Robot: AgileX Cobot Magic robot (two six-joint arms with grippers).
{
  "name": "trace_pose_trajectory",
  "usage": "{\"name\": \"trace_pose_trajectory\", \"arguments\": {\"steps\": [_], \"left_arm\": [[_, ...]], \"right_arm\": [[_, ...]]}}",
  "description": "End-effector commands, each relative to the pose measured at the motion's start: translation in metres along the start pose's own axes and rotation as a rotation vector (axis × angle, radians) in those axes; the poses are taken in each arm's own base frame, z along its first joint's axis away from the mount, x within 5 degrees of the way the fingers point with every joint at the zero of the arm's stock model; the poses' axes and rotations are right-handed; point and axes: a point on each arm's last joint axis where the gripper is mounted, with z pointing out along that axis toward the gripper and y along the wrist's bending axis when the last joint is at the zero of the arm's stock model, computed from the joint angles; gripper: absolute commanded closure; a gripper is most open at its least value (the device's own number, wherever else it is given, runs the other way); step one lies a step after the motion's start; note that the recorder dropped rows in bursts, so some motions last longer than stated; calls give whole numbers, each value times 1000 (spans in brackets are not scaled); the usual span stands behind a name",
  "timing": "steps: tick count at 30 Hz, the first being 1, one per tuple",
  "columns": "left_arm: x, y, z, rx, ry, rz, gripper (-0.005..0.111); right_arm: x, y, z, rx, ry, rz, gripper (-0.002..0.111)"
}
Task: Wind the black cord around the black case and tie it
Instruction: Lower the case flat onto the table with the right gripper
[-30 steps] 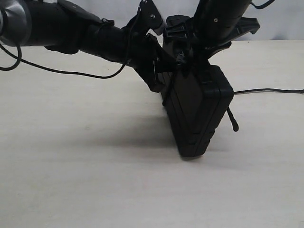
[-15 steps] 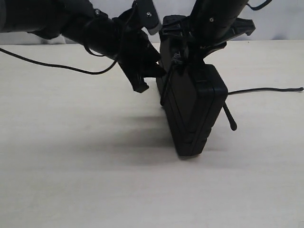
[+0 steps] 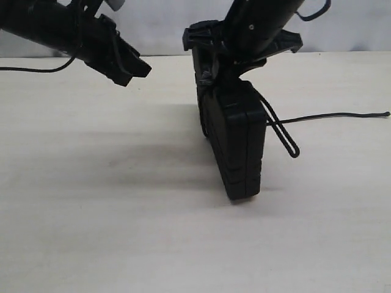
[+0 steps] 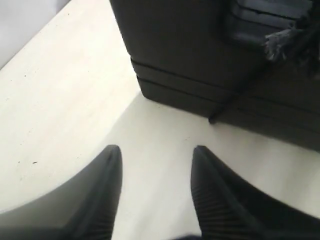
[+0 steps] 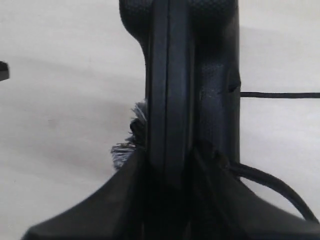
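Here, right gripper (image 5: 167,192) clamps the upright case (image 3: 235,146); left gripper (image 4: 156,152) is released, well apart. The cord (image 3: 330,116) trails across the counter (image 3: 122,232).

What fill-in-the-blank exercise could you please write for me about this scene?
1. The black case is held ____, not lying flat.
2. The right gripper is clamped on the ____.
3. The left gripper has its jaws ____ and holds nothing.
Missing words: upright; case; open.
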Motion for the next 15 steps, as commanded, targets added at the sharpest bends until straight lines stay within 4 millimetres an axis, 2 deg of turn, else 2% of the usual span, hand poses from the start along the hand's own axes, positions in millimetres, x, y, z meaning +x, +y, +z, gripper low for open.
{"name": "trace_pose_trajectory", "arguments": {"steps": [1, 4, 7, 11, 15], "left_arm": [[9, 4, 0, -49, 3, -11, 65], [15, 9, -3, -63, 8, -32, 65], [21, 20, -10, -90, 6, -61, 65], [34, 36, -24, -104, 9, -116, 65], [46, 50, -37, -133, 3, -165, 65]], "right_arm": [[11, 31, 19, -57, 14, -64, 104], [19, 50, 28, -74, 24, -87, 104], [25, 65, 51, -79, 42, -101, 104], [31, 71, 85, -74, 79, -102, 104], [34, 72, 106, -80, 100, -85, 104]]}}
